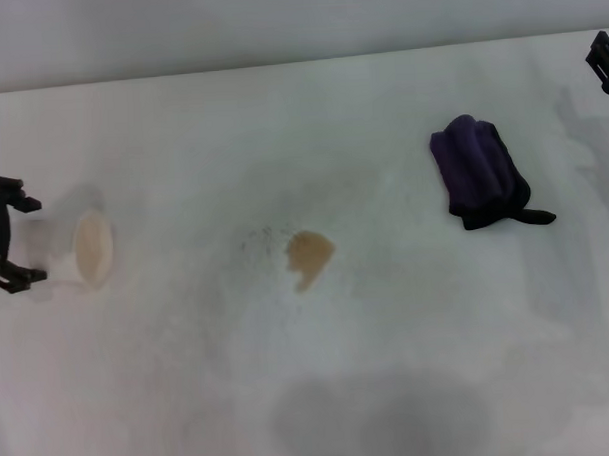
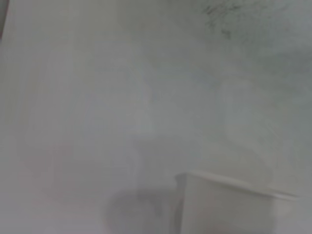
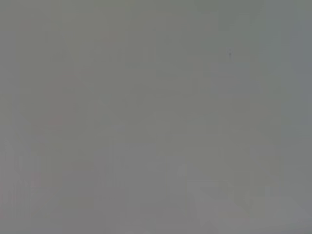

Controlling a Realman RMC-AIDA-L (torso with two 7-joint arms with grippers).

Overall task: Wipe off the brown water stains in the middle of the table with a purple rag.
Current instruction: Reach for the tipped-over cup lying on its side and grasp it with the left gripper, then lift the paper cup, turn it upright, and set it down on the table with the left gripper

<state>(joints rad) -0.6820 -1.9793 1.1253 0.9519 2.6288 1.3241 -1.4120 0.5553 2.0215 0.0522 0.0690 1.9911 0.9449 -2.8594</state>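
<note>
On the wide white desk (image 1: pixel 190 392), the small tan-brown water stain (image 1: pixel 308 255) sits in the middle, with faint dark speckles (image 1: pixel 260 237) just beside it. The left gripper (image 1: pixel 7 235) is at the left edge, its black fingers (image 1: pixel 13 195) spread open around a pale paper cup (image 1: pixel 85 248) lying on its side. The stain is well apart from those fingers, toward the right. Farther back, the soft dark purple rag (image 1: pixel 480 170) lies bunched up, near the right gripper (image 1: pixel 604 62) at the far right edge. Its fingers are open.
</note>
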